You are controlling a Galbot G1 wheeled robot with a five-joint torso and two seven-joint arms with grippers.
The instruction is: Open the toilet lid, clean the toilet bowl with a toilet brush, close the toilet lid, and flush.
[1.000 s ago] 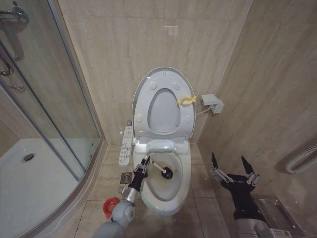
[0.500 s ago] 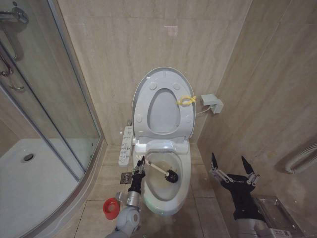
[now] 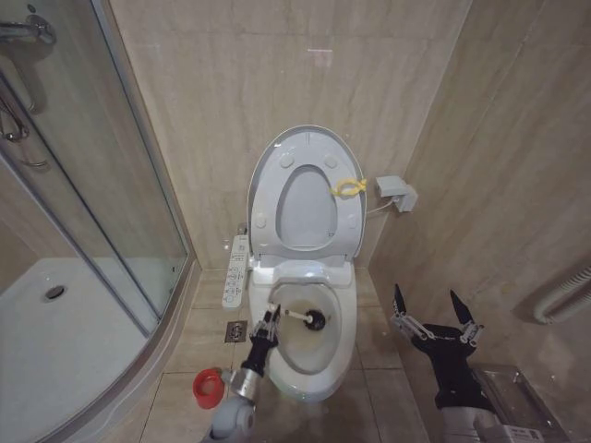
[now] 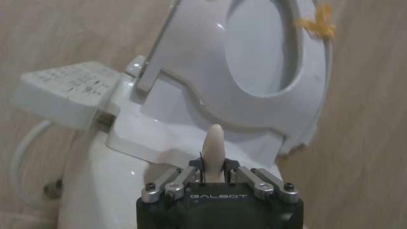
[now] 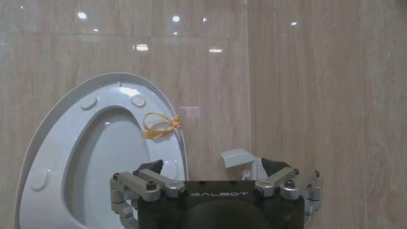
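The toilet lid (image 3: 305, 210) stands upright against the back wall, with the seat ring (image 3: 268, 198) and its yellow tag (image 3: 347, 187) raised in front of it. Below lies the stained toilet bowl (image 3: 300, 351). My left gripper (image 3: 269, 325) is at the bowl's left rim, shut on the toilet brush's white handle (image 3: 294, 315). The dark bristle head (image 3: 316, 321) is inside the bowl. In the left wrist view the handle's end (image 4: 215, 143) pokes out past the gripper (image 4: 215, 174). My right gripper (image 3: 434, 316) hangs open to the right of the toilet, also seen as the right gripper (image 5: 213, 167).
A red cup holder (image 3: 205, 387) stands on the floor left of the toilet, near a floor drain (image 3: 235, 330). The control panel (image 3: 235, 272) juts from the toilet's left side. The glass shower enclosure (image 3: 92, 185) and tray (image 3: 55, 341) lie left; pipes (image 3: 563, 295) run on the right wall.
The left gripper has shifted slightly right and toward the bowl, and the brush head has moved a little back and up inside the bowl. The right arm is still.
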